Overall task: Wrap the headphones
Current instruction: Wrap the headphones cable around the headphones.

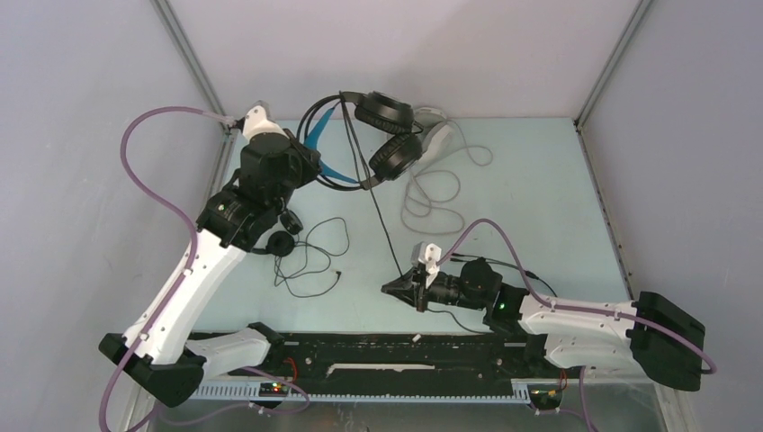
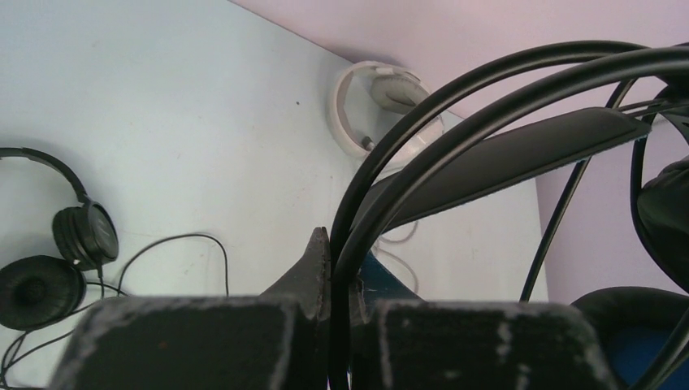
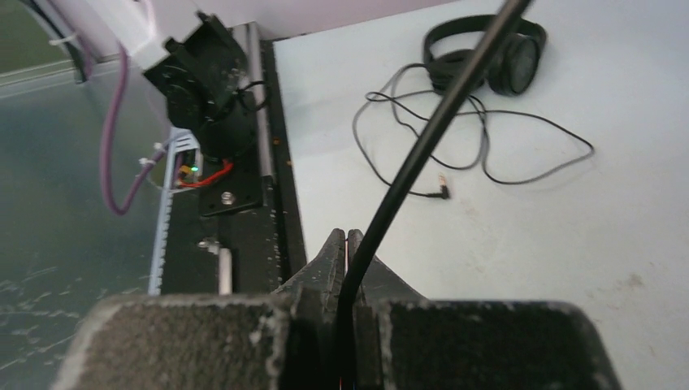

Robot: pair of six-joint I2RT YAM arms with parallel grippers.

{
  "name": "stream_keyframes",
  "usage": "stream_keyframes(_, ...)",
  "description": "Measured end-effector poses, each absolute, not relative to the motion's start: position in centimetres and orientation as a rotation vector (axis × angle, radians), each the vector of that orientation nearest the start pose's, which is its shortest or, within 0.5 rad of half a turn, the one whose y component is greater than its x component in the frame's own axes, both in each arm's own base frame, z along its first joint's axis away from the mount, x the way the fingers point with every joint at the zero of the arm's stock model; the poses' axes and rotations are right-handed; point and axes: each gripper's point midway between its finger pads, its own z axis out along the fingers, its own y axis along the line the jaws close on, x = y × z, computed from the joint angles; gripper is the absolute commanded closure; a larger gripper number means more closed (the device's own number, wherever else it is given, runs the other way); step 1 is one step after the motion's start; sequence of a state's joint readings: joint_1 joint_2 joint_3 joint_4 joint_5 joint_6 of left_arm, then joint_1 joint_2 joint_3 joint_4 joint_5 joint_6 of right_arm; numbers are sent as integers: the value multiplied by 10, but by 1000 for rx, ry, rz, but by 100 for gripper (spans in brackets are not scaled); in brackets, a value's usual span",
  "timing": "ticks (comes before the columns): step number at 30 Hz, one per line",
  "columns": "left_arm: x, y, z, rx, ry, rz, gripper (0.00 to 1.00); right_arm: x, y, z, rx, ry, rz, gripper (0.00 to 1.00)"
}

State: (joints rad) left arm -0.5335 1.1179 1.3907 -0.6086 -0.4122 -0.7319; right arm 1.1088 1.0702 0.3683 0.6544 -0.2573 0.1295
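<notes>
The bulky black headphones (image 1: pixel 389 135) are held up over the table's (image 1: pixel 540 207) far edge, the headband clamped in the closed left gripper (image 2: pixel 341 272). Their cord (image 1: pixel 376 202) is pinched tight by the right gripper (image 3: pixel 348 248) toward the near edge. The cord should be drawn taut and laid around the headband in even turns. Open room is found toward the right edge; the white headset (image 1: pixel 438 137) and small black headset (image 1: pixel 281 241) should be skirted.
</notes>
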Motion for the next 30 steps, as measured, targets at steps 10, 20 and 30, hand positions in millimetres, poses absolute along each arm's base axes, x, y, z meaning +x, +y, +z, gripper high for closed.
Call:
stream_keyframes(10,329,-129,355,-440,1847,-372,100,84,357,194,-1115,1314,1187,100)
stream_keyframes(20,339,-138,346,-456,1859,-391,100,84,380,190,-1134,1317,1187,100)
stream_keyframes(30,333,-157,352,-481,1870,-561,100,116,378,170,-1050,1435,1102,100)
